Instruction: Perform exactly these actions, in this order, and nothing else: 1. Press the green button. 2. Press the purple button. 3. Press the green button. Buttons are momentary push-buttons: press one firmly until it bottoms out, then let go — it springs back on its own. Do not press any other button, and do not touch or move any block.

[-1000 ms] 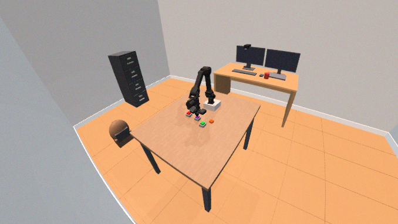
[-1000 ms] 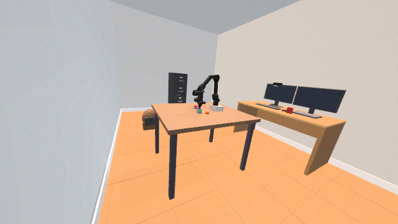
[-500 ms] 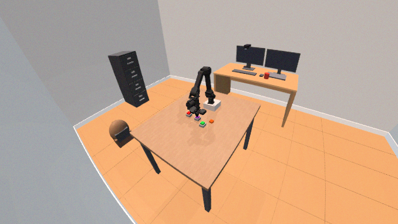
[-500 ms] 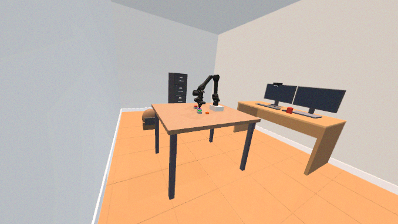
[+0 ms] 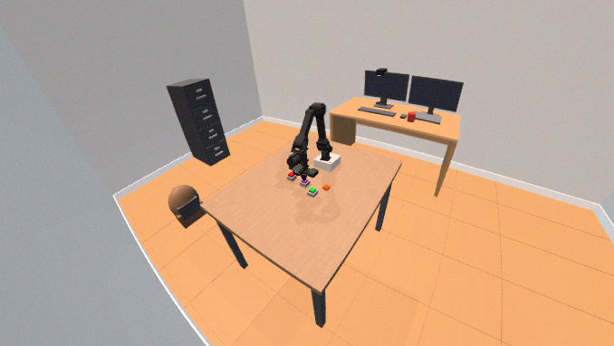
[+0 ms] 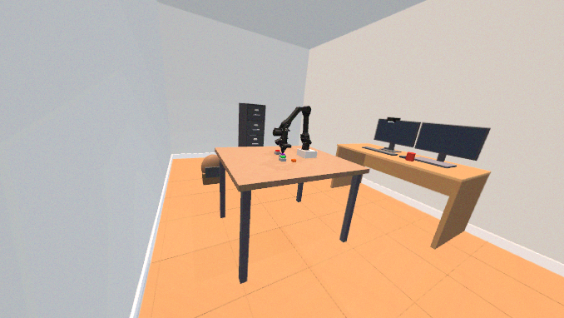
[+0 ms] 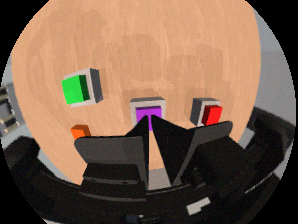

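Observation:
My gripper (image 5: 304,178) (image 6: 283,152) (image 7: 149,117) is shut and empty, pointing down with its fingertips at the top of the purple button (image 5: 304,181) (image 7: 142,112). The tips look to be touching the purple cap; how far it is pressed in cannot be told. The green button (image 5: 312,190) (image 6: 283,157) (image 7: 74,90) stands in its grey housing, in front of the purple one in the top view and at upper left in the wrist view. Its cap stands raised, with nothing on it.
A red button (image 5: 291,175) (image 6: 277,151) (image 7: 212,115) stands on the other side of the purple one, just right of the fingers in the wrist view. A small orange block (image 5: 326,187) (image 6: 294,160) (image 7: 80,131) lies near the green button. The white arm base (image 5: 332,166) is behind.

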`<state>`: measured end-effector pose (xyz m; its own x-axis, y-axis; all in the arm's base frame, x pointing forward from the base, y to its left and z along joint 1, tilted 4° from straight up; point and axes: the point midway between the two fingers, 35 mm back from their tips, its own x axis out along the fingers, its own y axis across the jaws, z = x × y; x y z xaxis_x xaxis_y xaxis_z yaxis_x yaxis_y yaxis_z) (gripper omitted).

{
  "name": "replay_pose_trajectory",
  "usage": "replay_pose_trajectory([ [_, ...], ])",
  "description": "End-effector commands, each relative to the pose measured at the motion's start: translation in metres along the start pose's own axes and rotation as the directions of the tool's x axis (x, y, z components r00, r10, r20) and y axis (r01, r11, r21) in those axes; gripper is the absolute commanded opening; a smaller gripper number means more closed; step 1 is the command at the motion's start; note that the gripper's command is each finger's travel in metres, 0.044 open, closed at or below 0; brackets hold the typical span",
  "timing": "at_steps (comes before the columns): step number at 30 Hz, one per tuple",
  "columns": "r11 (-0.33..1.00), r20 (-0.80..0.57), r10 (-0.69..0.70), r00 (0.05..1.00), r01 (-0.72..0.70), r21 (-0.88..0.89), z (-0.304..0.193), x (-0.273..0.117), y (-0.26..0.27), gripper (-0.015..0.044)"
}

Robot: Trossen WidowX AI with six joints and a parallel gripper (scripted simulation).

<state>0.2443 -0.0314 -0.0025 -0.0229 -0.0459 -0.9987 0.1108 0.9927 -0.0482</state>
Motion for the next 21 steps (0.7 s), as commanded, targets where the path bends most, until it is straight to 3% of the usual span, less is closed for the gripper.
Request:
replay_pose_trajectory([
  [1, 1.000, -0.003, 0.000, 1.000, 0.000, -0.002, 0.000, -0.010, 0.000, 0.0020],
  [8, 1.000, -0.010, -0.001, 1.000, 0.001, -0.006, -0.002, -0.033, 0.000, 0.0020],
  [13, 1.000, -0.010, -0.001, 1.000, 0.001, -0.006, -0.001, -0.090, 0.000, 0.0020],
  [18, 1.000, -0.010, -0.001, 1.000, 0.001, -0.007, 0.000, -0.092, 0.002, 0.0020],
  [21, 1.000, -0.002, 0.003, 1.000, -0.003, -0.018, 0.021, -0.094, 0.032, 0.0020],
])
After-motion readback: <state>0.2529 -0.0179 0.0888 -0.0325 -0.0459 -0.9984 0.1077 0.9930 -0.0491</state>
